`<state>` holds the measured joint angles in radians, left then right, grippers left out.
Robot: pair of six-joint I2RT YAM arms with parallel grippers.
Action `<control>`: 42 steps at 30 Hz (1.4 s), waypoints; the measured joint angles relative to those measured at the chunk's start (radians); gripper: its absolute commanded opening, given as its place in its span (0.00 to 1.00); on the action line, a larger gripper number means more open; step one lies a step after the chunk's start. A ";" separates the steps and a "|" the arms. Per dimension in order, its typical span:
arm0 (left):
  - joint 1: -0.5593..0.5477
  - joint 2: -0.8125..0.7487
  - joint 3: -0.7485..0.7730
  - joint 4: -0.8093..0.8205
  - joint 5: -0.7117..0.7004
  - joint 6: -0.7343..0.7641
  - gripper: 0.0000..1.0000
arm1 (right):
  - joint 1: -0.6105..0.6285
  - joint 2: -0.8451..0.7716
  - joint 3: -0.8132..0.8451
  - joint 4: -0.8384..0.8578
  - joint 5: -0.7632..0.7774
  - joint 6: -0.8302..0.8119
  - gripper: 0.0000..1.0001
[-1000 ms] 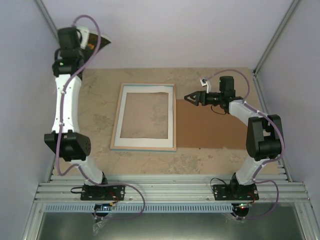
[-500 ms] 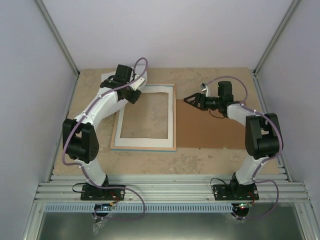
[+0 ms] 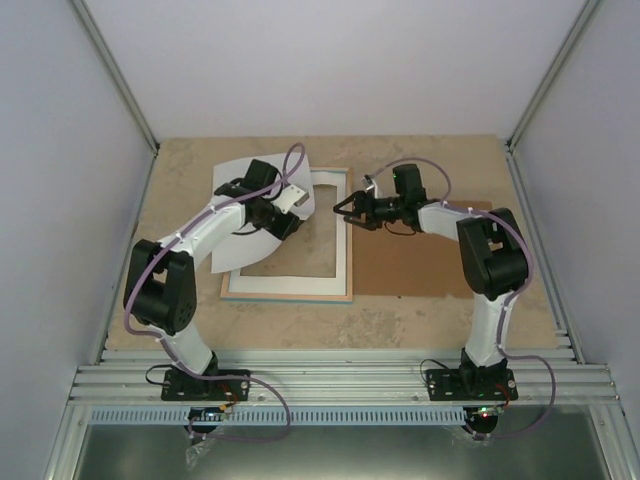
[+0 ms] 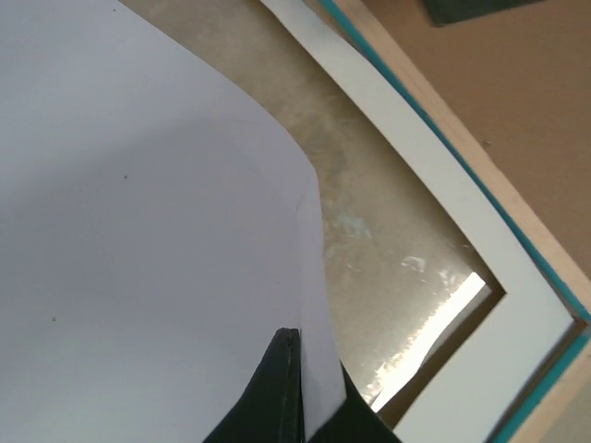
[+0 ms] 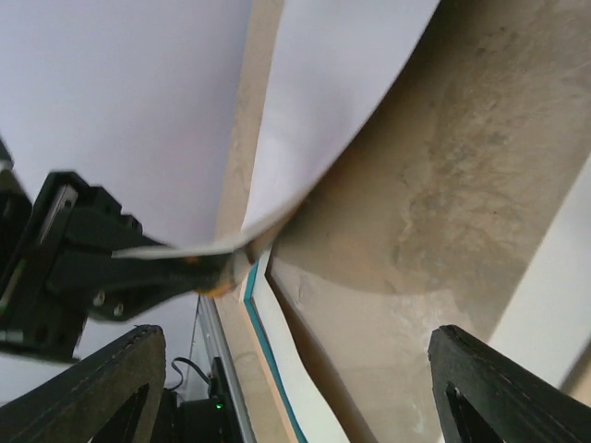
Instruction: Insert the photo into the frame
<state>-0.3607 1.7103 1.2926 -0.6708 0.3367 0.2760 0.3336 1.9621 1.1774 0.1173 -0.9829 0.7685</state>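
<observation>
— How far along is the job?

— Partway, I'd judge. The photo (image 4: 138, 231) is up off the table (image 3: 400, 320), caught by one edge in the left gripper (image 4: 300, 388), whose fingers are pressed together on the paper. The sheet hangs curled over the upper-left corner of the frame (image 3: 286, 297), with its plain white side to the cameras (only a bit of the printed side shows, at the left gripper).

— So it isn't in yet?

— No. The opening is uncovered and the table surface shows through it. What's left, as I read it, is to lower the sheet, square it within the white mat (image 4: 434, 175) that sits in the frame, and let go. The brown backing board (image 3: 420, 265) lies to the right, running up to the frame's right edge, so the back isn't closed either.

— And the other arm?

— The right gripper (image 3: 345, 213) has its fingers spread and holds nothing. It hovers at the frame's upper-right side, near the free edge of the sheet.

— And the count?

— One photo, one frame, one mat, one backing board, two grippers.
</observation>
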 measured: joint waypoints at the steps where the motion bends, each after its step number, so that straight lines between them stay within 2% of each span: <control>1: -0.003 -0.003 -0.011 0.006 0.011 -0.002 0.00 | 0.009 0.020 0.018 0.003 0.000 0.014 0.77; 13: -0.008 -0.074 -0.085 0.032 0.123 -0.001 0.00 | 0.074 0.182 0.152 0.011 0.000 0.122 0.68; 32: -0.030 -0.119 -0.142 0.029 0.165 0.042 0.00 | 0.085 0.236 0.211 -0.002 0.054 0.145 0.28; 37: -0.040 -0.120 -0.155 0.023 0.175 0.052 0.00 | 0.085 0.236 0.211 -0.010 0.056 0.139 0.06; 38: -0.044 -0.121 -0.157 0.022 0.175 0.055 0.06 | 0.085 0.236 0.211 -0.011 0.057 0.136 0.02; 40: -0.049 -0.124 -0.163 0.022 0.174 0.059 0.26 | 0.085 0.236 0.211 -0.018 0.055 0.133 0.00; 42: -0.052 -0.129 -0.164 0.018 0.175 0.061 0.40 | 0.085 0.236 0.209 -0.019 0.058 0.132 0.01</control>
<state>-0.4129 1.5814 1.1286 -0.6525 0.5121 0.3370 0.4187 2.1983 1.3861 0.0978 -0.9245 0.9009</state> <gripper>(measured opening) 0.212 0.018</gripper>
